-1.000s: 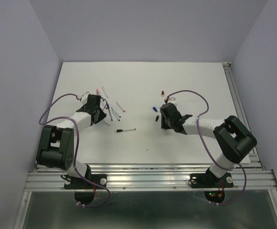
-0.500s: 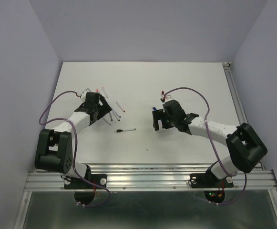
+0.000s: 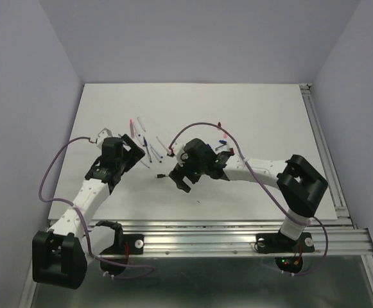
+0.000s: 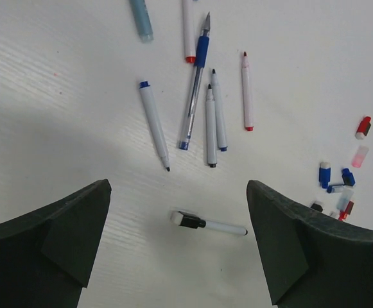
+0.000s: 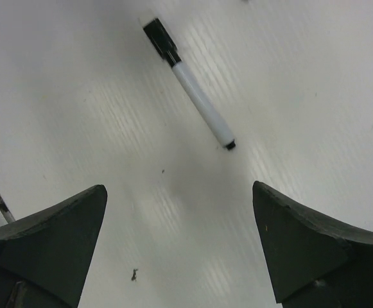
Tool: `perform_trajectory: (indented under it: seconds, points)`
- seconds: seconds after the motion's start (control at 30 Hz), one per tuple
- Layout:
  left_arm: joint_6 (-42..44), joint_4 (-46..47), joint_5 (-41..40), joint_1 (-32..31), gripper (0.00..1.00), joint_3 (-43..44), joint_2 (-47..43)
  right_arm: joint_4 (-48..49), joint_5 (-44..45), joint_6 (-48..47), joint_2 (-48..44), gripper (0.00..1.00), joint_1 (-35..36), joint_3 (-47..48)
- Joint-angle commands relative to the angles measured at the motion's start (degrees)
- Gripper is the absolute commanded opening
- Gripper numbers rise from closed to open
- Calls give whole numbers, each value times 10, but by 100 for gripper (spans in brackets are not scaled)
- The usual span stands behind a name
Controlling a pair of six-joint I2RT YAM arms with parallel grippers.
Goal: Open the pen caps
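Midway across the table point(image 3: 250, 115), one capped pen point(image 5: 189, 83) lies in front of the right gripper point(image 5: 178, 186) and left gripper point(image 4: 178, 183), both gaping wide and empty. Best to pin the pen with one and pull the cap point(image 5: 160, 37) along its axis. Short and black, the cap sits at the pen's 11 o'clock end in the right wrist view.

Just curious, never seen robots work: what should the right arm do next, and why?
Probably lower the right jaws around the lone pen: they stand open above it with nothing held, and its black cap is still on.
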Motion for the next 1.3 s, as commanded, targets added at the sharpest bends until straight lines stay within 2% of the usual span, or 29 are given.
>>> perform_trajectory:
  seconds: [0.0,0.2,0.47,0.63,0.7,0.83,0.9,1.0,1.17,1.27]
  points:
    - [-27,-39,-9,2,99,-43,-63,-20,-33,-107,68,100,24,126]
    - [-32,-59,1,3,99,-66,-108,-32,-56,-139,162,99,27,210]
    - [-25,-43,10,3,99,-69,-101,-87,-70,-167,242,84,30,287]
    - [-24,-40,11,2,99,-68,-95,-95,-63,-175,267,68,45,298]
    - [-24,-44,10,3,99,-66,-98,-98,-55,-178,275,55,50,302]
    - [-27,-48,3,3,99,-66,-112,-97,-59,-181,287,43,55,308]
    - [-28,-54,0,2,99,-66,-116,-94,-58,-180,288,32,58,307]
    - [-33,-60,-6,3,99,-65,-122,-92,-64,-177,287,20,59,307]
    - [-32,-64,-2,2,99,-65,-130,-25,-56,-138,255,12,59,263]
    - [-20,-54,30,2,99,-65,-137,30,-20,-62,215,6,59,209]
